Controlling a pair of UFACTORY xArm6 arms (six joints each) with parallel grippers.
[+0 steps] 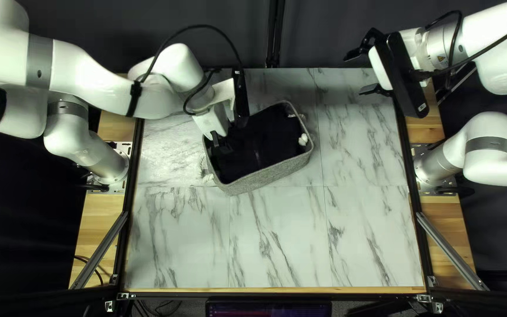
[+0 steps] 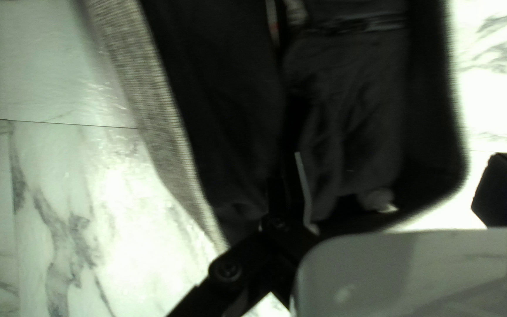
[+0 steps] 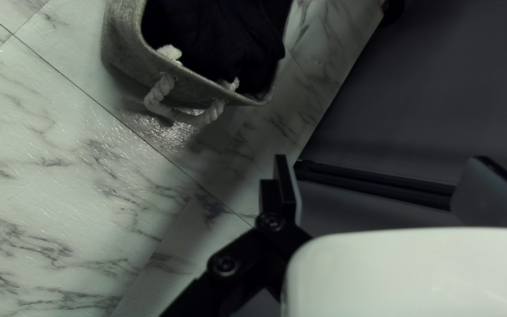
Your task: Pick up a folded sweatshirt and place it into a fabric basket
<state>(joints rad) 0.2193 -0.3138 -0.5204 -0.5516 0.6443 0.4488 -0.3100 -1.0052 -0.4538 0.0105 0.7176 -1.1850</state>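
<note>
- Top left view: the black sweatshirt is inside the gray cloth basket, down below its top edge.
- In the left wrist view, the sweatshirt lies in two long, soft parts, side by side, with a darker gap between them.
- The left tool hangs over the basket, at the side near the left arm.
- The left wrist view shows the two fingers of the left tool wide apart. One is seen against the sweatshirt, and the other is seen out past the basket's wall. I cannot tell if the first one touches the sweatshirt.
- The basket sits tilted a bit sideways on the bench, in the far half and left of the middle. The bench top is white with gray squiggly lines.
- The right wrist view shows a white rope handle on the end of the basket.
- The right tool is up by the far right corner of the bench, well apart from the basket. Its two fingers are wide apart, with no cloth between them.
- Behind the bench hangs a dark curtain.
</note>
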